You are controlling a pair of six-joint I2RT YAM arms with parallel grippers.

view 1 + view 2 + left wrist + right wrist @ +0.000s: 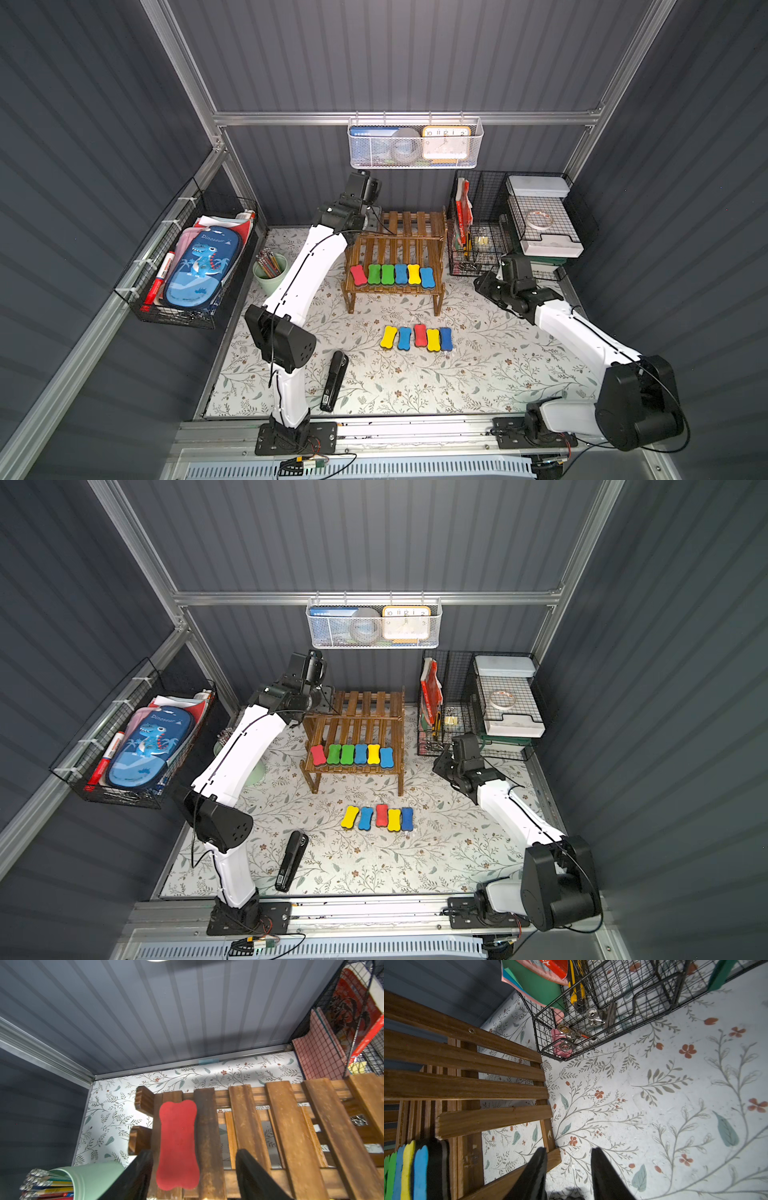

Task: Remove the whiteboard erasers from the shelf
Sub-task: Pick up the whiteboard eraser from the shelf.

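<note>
One red eraser [176,1145], atop shelf [291,1126], below spread left end effector [193,1151]

stapler [335,380] flat on mat [478,374] | cup [271,286] w/ pencils | clock [445,142] in wht wall basket [477,145] | dino case [199,270]

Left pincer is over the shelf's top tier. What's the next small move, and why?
Probably lower the open left pincer towards the red eraser. The left wrist view shows it lying flat on the shelf's top slats, beyond the open fingertips and not yet gripped. It sits nearer one finger, so lower slowly.
</note>
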